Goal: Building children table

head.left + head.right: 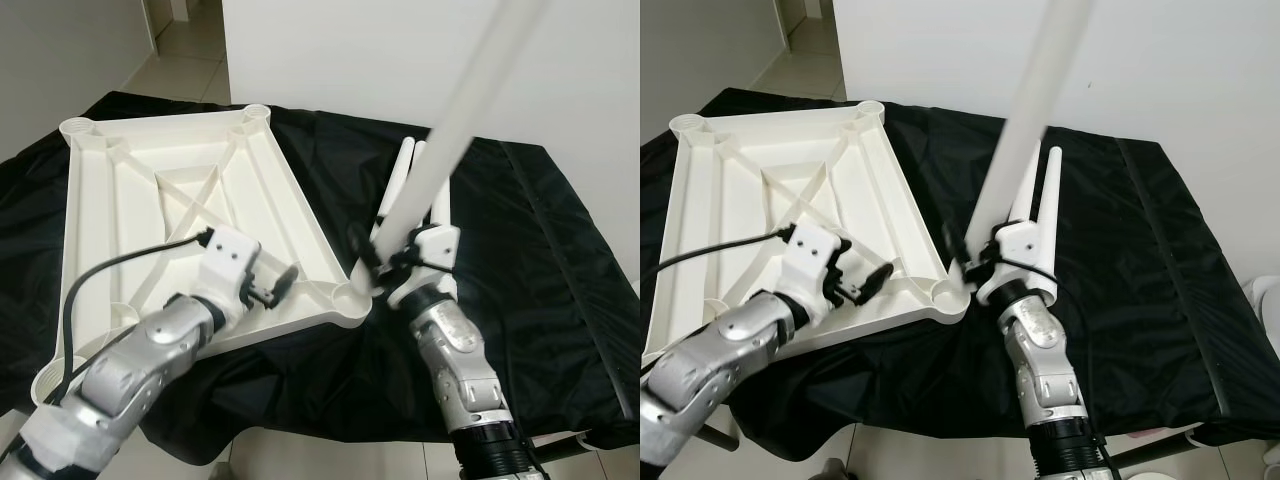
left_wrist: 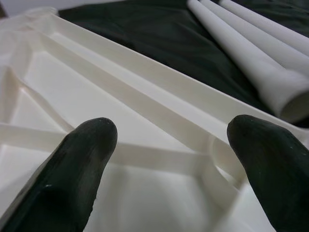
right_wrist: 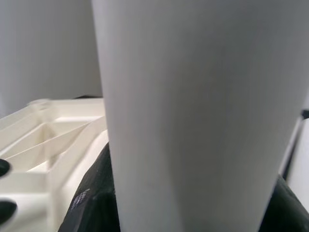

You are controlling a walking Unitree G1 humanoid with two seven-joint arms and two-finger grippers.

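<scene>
Holding a white table leg (image 1: 440, 160), the right gripper (image 1: 385, 262) was clamped on its lower end just beside the near right corner socket (image 1: 347, 296) of the tabletop (image 1: 130, 200). Leg tilted up and away to the right, running out of the top of both head views. Tabletop lay upside down w/ ribs up on a black cloth (image 1: 520, 250) over the work surface.

Left gripper (image 1: 272, 285) sat over the tabletop's near edge, fingers spread wide, nothing between them. Couldn't tell from the head views if the tips touched the plastic.

Head views gave the layout: spare legs (image 1: 1040, 185) lay on the cloth behind the right gripper, partly hidden by the held leg.

Left wrist view added detail: both black fingertips (image 2: 82, 159) well apart above the ribbed underside, corner socket (image 2: 227, 159) between them and toward the right finger, and three spare legs (image 2: 251, 53) side by side on the cloth past the rim.

Right wrist view: held leg (image 3: 193, 116) up close, blocking most of the picture; tabletop ribs (image 3: 53, 145) and cloth to one side. Fingers not clear there.
</scene>
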